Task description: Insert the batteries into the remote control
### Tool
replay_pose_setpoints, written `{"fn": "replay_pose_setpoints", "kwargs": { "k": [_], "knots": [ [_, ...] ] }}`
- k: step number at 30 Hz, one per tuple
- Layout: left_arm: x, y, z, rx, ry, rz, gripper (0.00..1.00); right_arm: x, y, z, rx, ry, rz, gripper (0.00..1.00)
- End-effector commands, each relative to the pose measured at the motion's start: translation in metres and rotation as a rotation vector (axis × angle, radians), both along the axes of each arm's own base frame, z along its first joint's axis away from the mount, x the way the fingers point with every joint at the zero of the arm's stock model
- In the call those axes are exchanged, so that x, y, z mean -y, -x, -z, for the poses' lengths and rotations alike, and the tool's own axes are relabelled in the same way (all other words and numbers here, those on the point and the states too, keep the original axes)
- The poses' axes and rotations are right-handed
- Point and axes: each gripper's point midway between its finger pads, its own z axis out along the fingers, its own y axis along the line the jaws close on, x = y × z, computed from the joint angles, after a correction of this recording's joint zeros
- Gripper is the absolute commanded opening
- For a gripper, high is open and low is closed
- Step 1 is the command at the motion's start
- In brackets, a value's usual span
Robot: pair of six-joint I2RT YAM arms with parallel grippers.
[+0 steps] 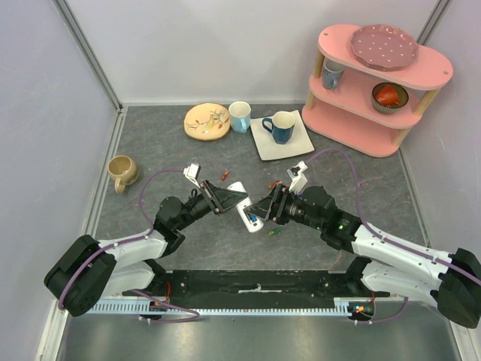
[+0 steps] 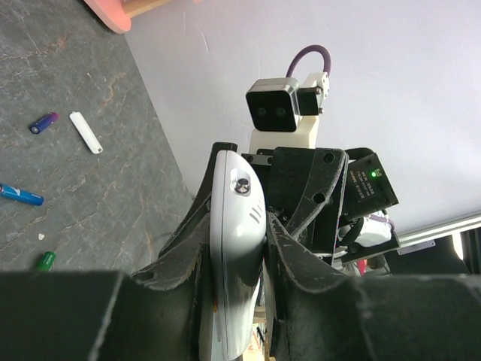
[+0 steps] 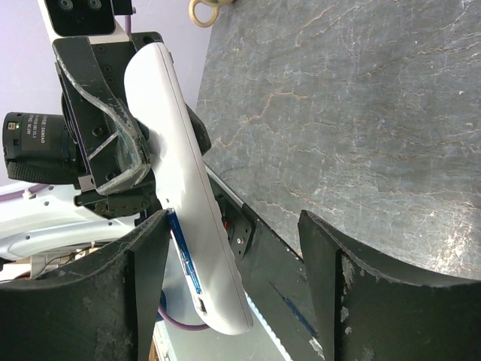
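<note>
My left gripper (image 1: 225,199) is shut on the white remote control (image 1: 242,203) and holds it above the table; in the left wrist view the remote (image 2: 234,218) is clamped edge-on between the fingers. My right gripper (image 1: 264,209) is open around the remote's lower end (image 3: 188,195), its left finger (image 3: 146,263) against a blue battery (image 3: 184,256) that lies in the remote's recess. Loose on the table are a green battery (image 1: 275,232), a red-orange one (image 1: 224,174), a blue one (image 2: 21,195), a blue-purple one (image 2: 43,122) and the small white cover (image 2: 86,132).
A pink shelf (image 1: 376,120) stands at the back right. A white square plate (image 1: 297,143) with a blue mug (image 1: 280,126), a light blue cup (image 1: 240,116) and a patterned plate (image 1: 206,121) stand at the back. A beige mug (image 1: 122,172) is at the left.
</note>
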Motion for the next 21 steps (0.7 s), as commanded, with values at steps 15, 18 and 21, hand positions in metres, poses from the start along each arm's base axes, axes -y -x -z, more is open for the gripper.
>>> {"fn": "replay_pose_setpoints", "kwargs": {
  "k": [15, 18, 21],
  "knots": [
    [-0.012, -0.001, -0.062, 0.164, 0.148, -0.036, 0.02, 0.014, 0.006, 0.039, -0.051, 0.149, -0.017, 0.75],
    [-0.01, -0.001, -0.056, 0.152, 0.137, -0.028, 0.02, 0.011, 0.003, 0.033, -0.041, 0.142, -0.017, 0.76],
    [-0.011, -0.001, -0.053, 0.148, 0.137, -0.029, 0.02, 0.009, 0.002, 0.029, -0.031, 0.137, -0.021, 0.77]
  ]
}}
